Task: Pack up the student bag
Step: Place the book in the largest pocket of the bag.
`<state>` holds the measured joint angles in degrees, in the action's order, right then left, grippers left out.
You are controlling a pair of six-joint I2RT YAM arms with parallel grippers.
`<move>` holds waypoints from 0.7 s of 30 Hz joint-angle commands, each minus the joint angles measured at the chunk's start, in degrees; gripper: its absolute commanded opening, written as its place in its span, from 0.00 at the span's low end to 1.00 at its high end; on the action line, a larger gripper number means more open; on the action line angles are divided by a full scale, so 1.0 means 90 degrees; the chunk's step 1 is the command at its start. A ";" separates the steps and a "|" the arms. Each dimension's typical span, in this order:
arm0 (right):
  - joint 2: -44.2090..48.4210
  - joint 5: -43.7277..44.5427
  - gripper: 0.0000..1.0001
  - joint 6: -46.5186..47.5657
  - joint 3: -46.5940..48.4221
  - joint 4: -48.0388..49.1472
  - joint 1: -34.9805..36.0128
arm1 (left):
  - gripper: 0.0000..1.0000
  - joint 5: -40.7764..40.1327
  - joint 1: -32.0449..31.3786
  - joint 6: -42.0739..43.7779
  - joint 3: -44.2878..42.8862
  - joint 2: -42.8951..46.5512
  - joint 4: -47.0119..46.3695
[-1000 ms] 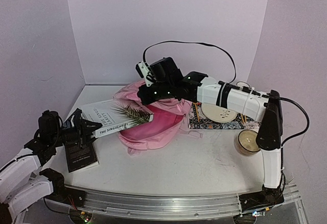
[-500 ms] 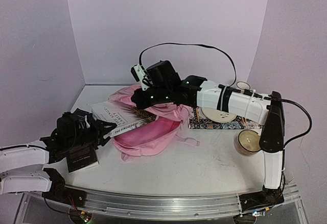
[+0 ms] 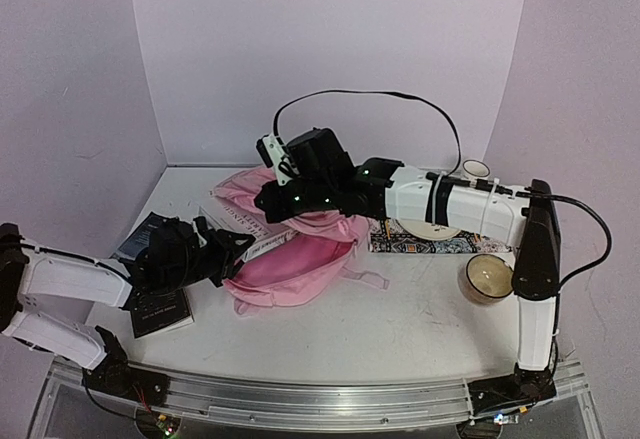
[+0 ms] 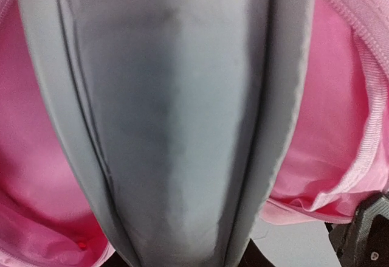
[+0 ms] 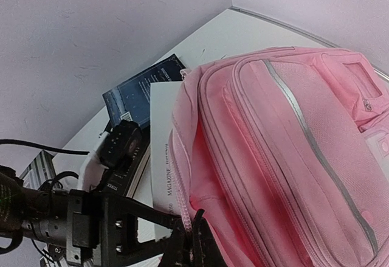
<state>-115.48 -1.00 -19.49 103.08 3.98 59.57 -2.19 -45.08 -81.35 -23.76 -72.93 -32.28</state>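
Student bag [image 3: 305,259] lies mid-table, its mouth open toward 9 o'clock. Right gripper [image 5: 191,238], pressed together, pinches the bag's zip rim. Left gripper [image 3: 230,249] clamps a white book [image 5: 161,134] entering the mouth. Only the right wrist view shows "MAGAZINE" on it. Dark booklet [image 3: 160,311] lies at 8 o'clock.

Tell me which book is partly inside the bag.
The white book gripped by the left tool, its far end inside the pink bag. The dark book lies flat on the table; the patterned mat lies under a plate.
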 commanded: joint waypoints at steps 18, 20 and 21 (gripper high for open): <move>0.0886 0.0623 0.00 0.0242 -0.0854 0.0515 0.0052 | 0.56 -0.1038 -0.0431 0.0443 -0.1283 -0.2323 -0.2059; 0.0850 0.0582 0.00 0.0224 -0.0863 0.0513 0.0047 | 0.63 -0.0933 -0.0431 0.0446 -0.1308 -0.2490 -0.2066; 0.0842 0.0563 0.00 0.0218 -0.0871 0.0506 0.0045 | 0.65 -0.0798 -0.0431 0.0472 -0.1374 -0.2584 -0.2061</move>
<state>-111.53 3.70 -17.93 95.10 5.95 59.99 -10.23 -48.97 -79.21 -33.54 -93.51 -46.06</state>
